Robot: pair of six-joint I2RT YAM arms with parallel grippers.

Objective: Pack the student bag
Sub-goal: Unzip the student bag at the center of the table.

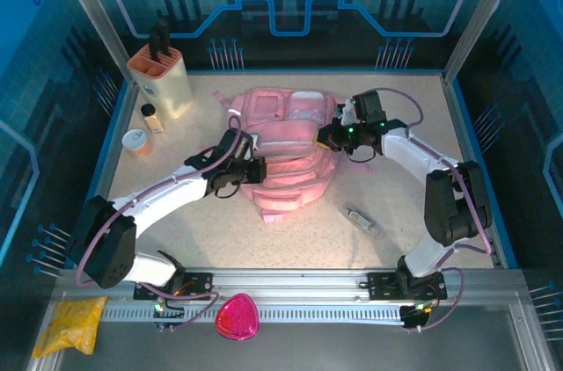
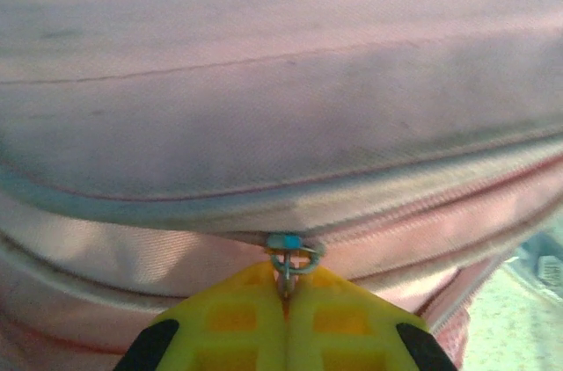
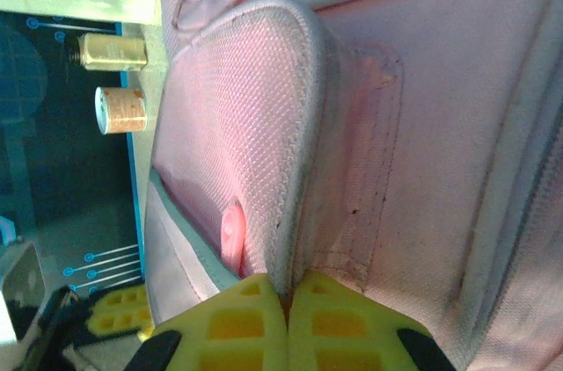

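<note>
In the middle of the table (image 1: 317,239), a bit toward its far edge, the student bag (image 1: 286,156) lies flat with both arms on it; the left gripper (image 2: 286,296) is pinched tight on the little metal zipper pull (image 2: 291,258), pads together with just the pull's tab between them; the right gripper (image 3: 286,287) is clamped on the grey-trimmed edge of a mesh flap (image 3: 237,142), pads closed with the trim running down between them.

What I'd worry about: that pull is thin, so if the left arm tugs at an angle to the zip track it could pop straight out of the pads; if the right hold on the flap slips, nothing anchors the soft bag, and I reckon it just drags or bunches across the table instead of the slider (image 2: 283,240) running; the fabric folds right beside the track could also jam it. Can't tell which way the slider has to go, or how much of the zip is open.

Relative to the fingers: in the left wrist view the bag's side rises above the fingertips, slider right at their tips, touching; in the right wrist view the flap spreads above the tips, fabric in the bite; from above, the left gripper sits on the bag's left side, the right one on its right side toward the far edge.
</note>
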